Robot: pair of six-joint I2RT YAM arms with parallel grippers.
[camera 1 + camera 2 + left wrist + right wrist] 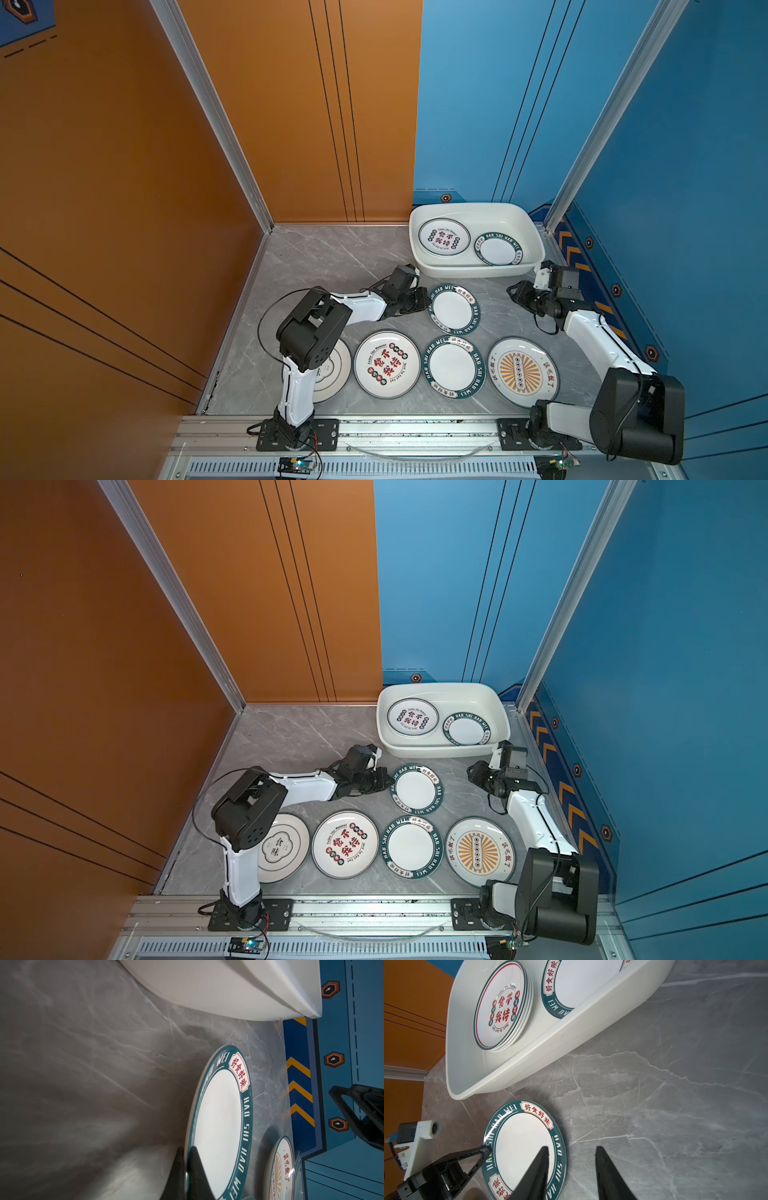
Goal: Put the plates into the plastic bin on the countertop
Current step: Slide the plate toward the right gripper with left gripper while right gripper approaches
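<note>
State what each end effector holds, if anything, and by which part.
The left end effector grips the teal-rimmed plate nearest the plastic bin by the edge of its rim. The right end effector is open and holds nothing.

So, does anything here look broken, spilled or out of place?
Nothing stands out. The plates on the countertop look whole. The plastic bin stands upright and holds a neat stack and a single plate. The left gripper is shut on the rim of the teal-rimmed plate nearest the bin.
</note>
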